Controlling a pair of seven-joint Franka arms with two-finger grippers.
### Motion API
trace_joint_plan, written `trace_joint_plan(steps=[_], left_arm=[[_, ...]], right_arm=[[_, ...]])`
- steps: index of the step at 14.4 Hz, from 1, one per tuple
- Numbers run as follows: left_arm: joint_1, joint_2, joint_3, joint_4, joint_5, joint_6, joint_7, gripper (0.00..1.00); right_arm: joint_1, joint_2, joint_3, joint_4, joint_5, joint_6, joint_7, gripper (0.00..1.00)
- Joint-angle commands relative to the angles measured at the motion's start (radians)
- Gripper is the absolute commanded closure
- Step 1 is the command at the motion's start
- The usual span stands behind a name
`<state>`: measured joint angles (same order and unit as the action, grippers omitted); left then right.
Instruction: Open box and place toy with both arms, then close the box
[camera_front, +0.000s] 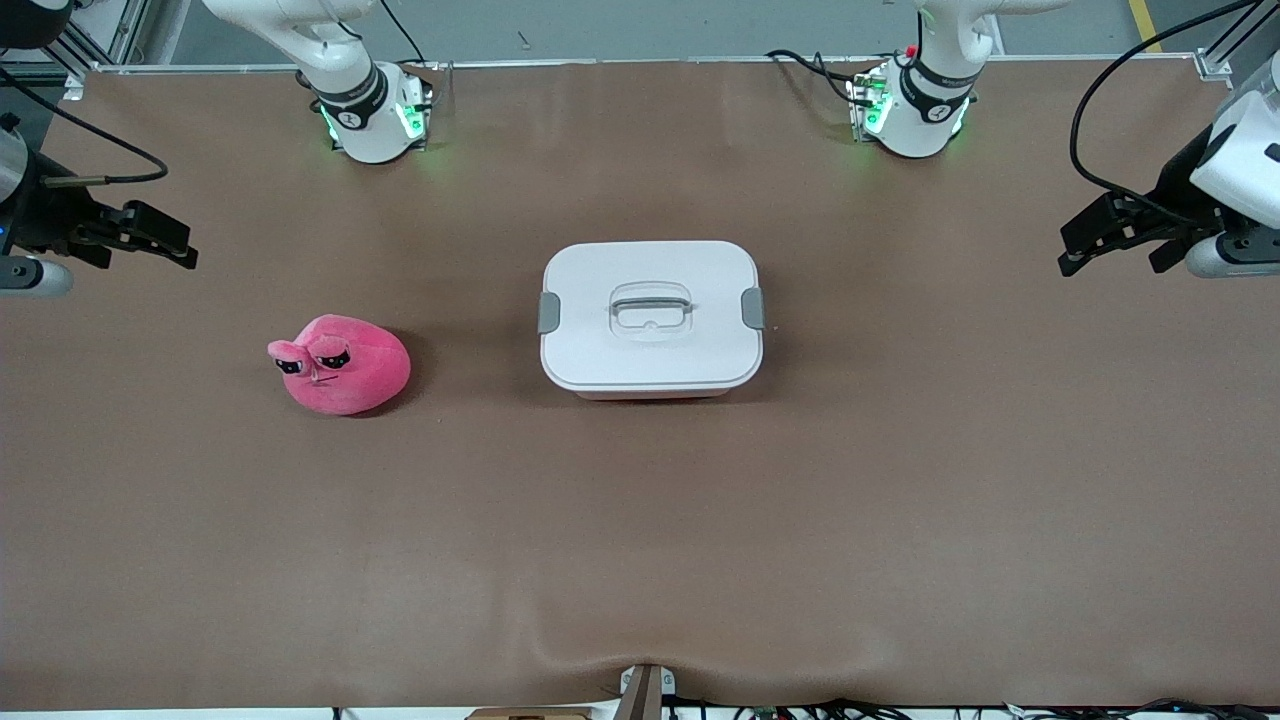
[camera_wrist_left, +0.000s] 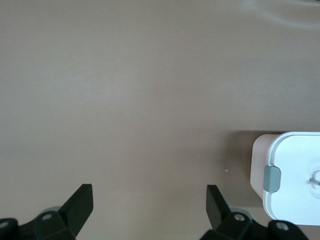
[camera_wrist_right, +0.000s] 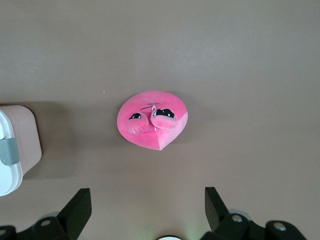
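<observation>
A plain brown mat covers the tabletop (camera_front: 640, 540) from edge to edge, matte and unmarked, with a shallow ripple at the middle of the edge nearest the front camera, where a small metal bracket (camera_front: 645, 690) clamps it. Along the edge where the arms are mounted runs a pale metal rail, with grey floor above it in the front view. Green lights glow at both arm bases. Black cables loop in at the two ends of the tabletop. No brand, label or writing can be read on anything but the round labels on the arm bases.

The box (camera_front: 651, 317) sits closed at the middle of the tabletop, its white lid on, grey handle lying flat in its recess and a grey clip at each short side. The toy (camera_front: 340, 364) rests on the mat beside the box, well apart from it toward the right arm's end, slightly nearer the front camera, eyes up.

The left gripper (camera_front: 1118, 243) hangs over bare mat at the left arm's end, fingers spread wide, holding nothing. The right gripper (camera_front: 150, 235) hangs over the right arm's end, likewise spread wide and empty.
</observation>
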<state>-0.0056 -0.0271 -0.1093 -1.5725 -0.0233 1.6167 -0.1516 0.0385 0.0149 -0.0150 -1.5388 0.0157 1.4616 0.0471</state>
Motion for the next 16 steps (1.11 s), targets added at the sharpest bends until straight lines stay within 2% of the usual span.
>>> trace_joint_plan(steps=[1, 6, 10, 16], left_arm=[[0.007, 0.013, -0.001, 0.029, -0.01, -0.023, 0.004, 0.0], [0.004, 0.021, -0.001, 0.028, -0.004, -0.028, 0.015, 0.0], [0.01, 0.042, 0.0, 0.032, 0.046, -0.029, 0.024, 0.0], [0.027, 0.139, 0.019, 0.06, 0.059, -0.008, 0.023, 0.0]], right_arm=[[0.009, 0.008, -0.003, 0.012, -0.008, -0.003, -0.004, 0.0], [0.011, 0.01, -0.003, 0.012, -0.008, -0.003, -0.004, 0.0], [0.011, 0.01, -0.002, 0.017, -0.002, -0.01, -0.001, 0.0], [0.006, 0.028, -0.003, 0.013, 0.004, -0.012, -0.004, 0.0]])
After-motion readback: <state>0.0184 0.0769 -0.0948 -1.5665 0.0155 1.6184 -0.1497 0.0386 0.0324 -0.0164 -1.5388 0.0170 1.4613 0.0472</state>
